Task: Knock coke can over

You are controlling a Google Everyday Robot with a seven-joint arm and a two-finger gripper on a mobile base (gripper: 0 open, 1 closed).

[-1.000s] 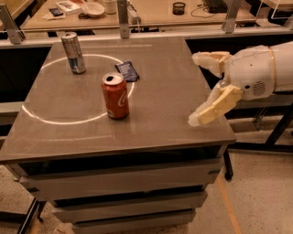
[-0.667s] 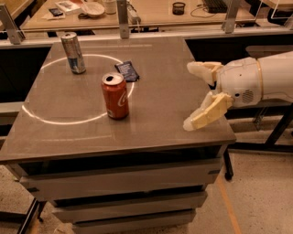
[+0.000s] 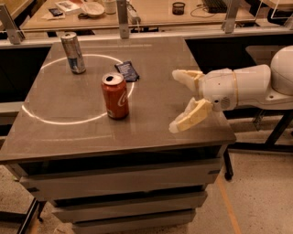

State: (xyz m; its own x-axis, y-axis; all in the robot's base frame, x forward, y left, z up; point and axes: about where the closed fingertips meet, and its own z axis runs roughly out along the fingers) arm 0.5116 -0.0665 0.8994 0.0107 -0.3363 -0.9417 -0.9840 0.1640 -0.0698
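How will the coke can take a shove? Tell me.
Likely tips easily: the coke can stands upright, tall for its base. Once down, it would probably roll on the smooth table. The open tool hovers beside it, apart.

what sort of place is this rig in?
Probably a lab or office workspace: grey work table, cluttered desks behind. Gripper, jaws open, hovers right of the upright coke can.

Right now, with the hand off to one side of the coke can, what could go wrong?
The open hand hovers to the right of the upright coke can in the view, apart from it; a high sweep could miss it. A wide sweep might strike the dark packet just behind. Once tipped, the can could roll off the table at its front edge.
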